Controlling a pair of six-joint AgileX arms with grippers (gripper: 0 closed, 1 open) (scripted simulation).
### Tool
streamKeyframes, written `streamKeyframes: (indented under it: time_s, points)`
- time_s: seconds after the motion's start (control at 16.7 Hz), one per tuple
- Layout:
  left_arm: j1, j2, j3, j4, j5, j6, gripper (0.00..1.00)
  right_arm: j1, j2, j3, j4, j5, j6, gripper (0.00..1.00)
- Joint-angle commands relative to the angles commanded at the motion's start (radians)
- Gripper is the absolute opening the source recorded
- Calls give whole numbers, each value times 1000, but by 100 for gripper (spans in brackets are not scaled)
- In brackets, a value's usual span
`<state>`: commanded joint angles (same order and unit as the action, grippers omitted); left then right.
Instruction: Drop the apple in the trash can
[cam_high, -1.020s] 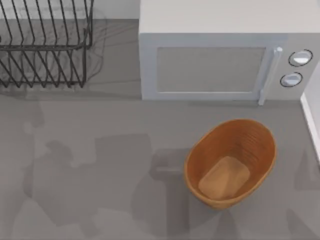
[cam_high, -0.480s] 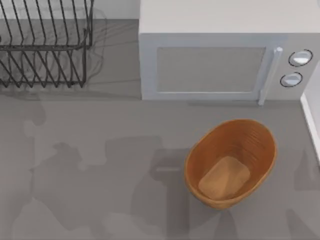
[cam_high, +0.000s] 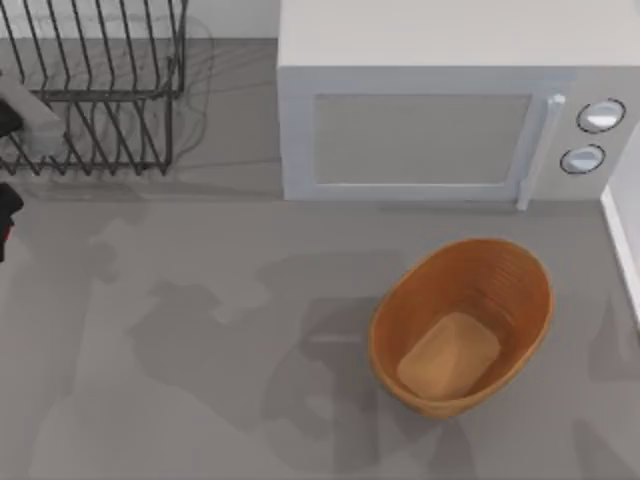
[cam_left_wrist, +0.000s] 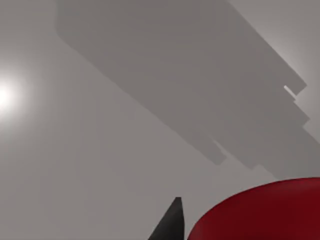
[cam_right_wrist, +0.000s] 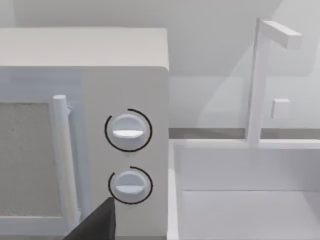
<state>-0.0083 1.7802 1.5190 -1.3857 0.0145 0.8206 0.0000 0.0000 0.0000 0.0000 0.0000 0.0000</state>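
The apple (cam_left_wrist: 260, 210) is a glossy red ball close under the left wrist camera, high over the grey table, with one dark fingertip (cam_left_wrist: 172, 220) beside it. My left gripper (cam_high: 5, 212) is shut on the apple and comes in at the table's far left edge, in front of the wire rack. The trash can (cam_high: 500, 280), an orange-brown ribbed oval bin with a tan bottom, stands at the front right and holds nothing; it is far to the right of the left gripper. A dark part of my right gripper (cam_right_wrist: 95, 226) faces the microwave's knobs.
A grey-white microwave (cam_high: 430, 120) stands at the back, just behind the trash can. A black wire rack (cam_high: 90, 90) is at the back left. A white sink (cam_right_wrist: 240, 195) with a faucet (cam_right_wrist: 257, 80) lies right of the microwave.
My left arm has come into the top view at the left edge. Its shadow on the table has slid to the right, toward the trash can.
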Motion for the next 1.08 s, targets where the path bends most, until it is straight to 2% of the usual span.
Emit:
streamKeyframes:
  time_s: [0.42, 0.78, 1.08]
  points:
    - [-277, 167, 69, -91, 101, -746, 0, 0, 0, 0, 0, 0, 0, 100]
    - [-523, 340, 157, -175, 167, -1513, 0, 0, 0, 0, 0, 0, 0, 100]
    - [-710, 445, 293, -196, 169, -2159, 0, 0, 0, 0, 0, 0, 0, 100]
